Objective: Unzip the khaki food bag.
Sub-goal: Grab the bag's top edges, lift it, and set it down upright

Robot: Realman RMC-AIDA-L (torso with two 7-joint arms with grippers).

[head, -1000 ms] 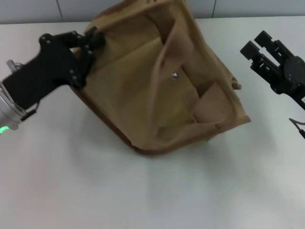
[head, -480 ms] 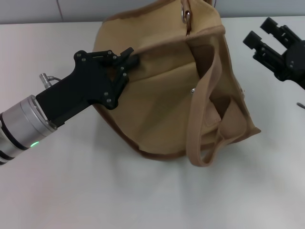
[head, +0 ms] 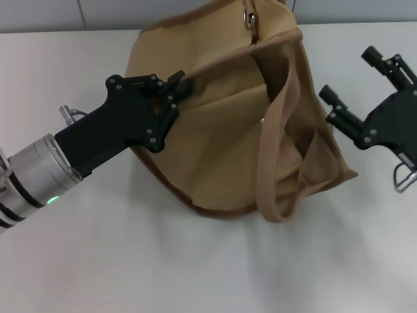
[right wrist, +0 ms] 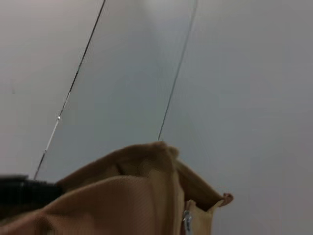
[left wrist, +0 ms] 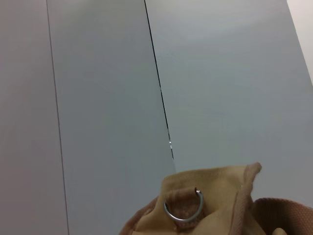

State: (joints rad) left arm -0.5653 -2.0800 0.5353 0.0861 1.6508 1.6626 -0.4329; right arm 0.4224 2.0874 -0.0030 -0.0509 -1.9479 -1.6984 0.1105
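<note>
Bag sits mid-table, tipped, one strap looped over its near side; contents not visible. Left gripper pinches the bag's left upper edge. Right gripper hovers just right of it, jaws wide; metal ring at far top.

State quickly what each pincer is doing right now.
Left pincer: shut on the khaki food bag, pinching its upper fabric.
Right pincer: open, empty, beside the bag.

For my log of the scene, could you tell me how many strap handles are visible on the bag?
1: a wide strap handle loops down the khaki food bag toward its near edge. A second may be hidden.
</note>
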